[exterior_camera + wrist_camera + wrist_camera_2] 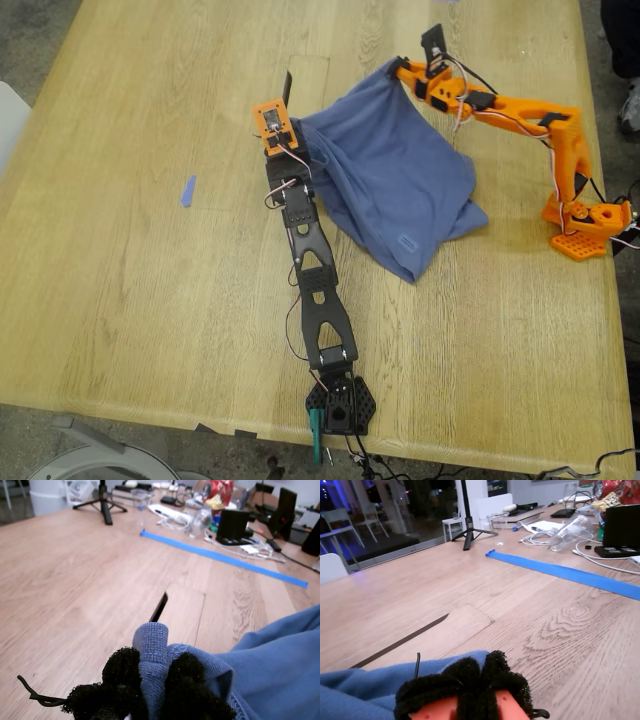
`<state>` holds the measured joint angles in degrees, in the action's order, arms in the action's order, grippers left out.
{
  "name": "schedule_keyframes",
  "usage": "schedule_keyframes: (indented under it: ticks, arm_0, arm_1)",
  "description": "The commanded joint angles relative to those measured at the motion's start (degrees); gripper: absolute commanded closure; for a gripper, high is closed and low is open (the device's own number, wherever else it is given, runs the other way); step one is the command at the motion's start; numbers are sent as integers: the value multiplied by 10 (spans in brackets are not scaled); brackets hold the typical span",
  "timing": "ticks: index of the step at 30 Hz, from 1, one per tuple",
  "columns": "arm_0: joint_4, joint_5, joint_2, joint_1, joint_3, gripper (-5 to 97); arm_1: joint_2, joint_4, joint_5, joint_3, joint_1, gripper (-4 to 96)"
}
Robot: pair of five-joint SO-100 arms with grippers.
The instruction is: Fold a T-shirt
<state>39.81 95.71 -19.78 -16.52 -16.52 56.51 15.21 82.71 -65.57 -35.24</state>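
Your T-shirt [392, 185] is bunched and draped between the two arms, its lower part resting on the tabletop [130, 280] toward the exterior view's right. Your first end effector [150, 682] is clenched on a ribbed edge of the cloth. Your second end effector [470, 682] looks closed with blue cloth beside it, though you cannot confirm the pinch. No neat fold shows yet, so most of the folding remains.
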Motion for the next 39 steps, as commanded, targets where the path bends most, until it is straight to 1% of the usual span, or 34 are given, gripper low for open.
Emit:
schedule_keyframes:
  ticks: [1, 2, 3, 6, 7, 10, 13, 16, 18, 23, 30, 34, 39]
  arm_0:
    - [-90, -4, -26, -36, -24, 920]
    - [-106, -4, -21, -37, -24, 920]
    - [-121, -5, -18, -38, -24, 920]
    - [-156, -6, -10, -40, -24, 920]
    - [-161, -7, -9, -41, -24, 920]
    - [-138, -7, -22, -36, -24, 920]
    - [-34, -12, -55, -32, -24, 920]
    - [72, -17, -87, -29, -23, 920]
    - [107, -18, -105, -27, -23, 920]
    - [260, -18, -154, -16, -24, 919]
    - [403, -11, -225, 12, -24, 919]
    - [475, -5, -268, 34, -24, 919]
    - [593, 3, -328, 60, -24, 919]
  arm_1:
    - [-68, -21, -1, 169, -19, 912]
    - [-106, -37, -1, 230, -20, 912]
    - [-163, -62, -1, 324, -21, 912]
    - [-393, -216, 1, 712, -23, 912]
    - [-429, -217, -1, 731, -25, 912]
    - [-400, -222, 1, 730, -18, 912]
    - [-369, -262, 4, 729, -13, 912]
    - [-331, -325, 12, 728, -12, 912]
    - [-302, -379, 18, 728, -14, 912]
    - [-243, -497, 18, 728, -21, 912]
    - [-148, -742, 23, 728, -16, 912]
    - [-96, -859, 17, 728, -11, 913]
    - [-20, -1048, 8, 729, -3, 913]
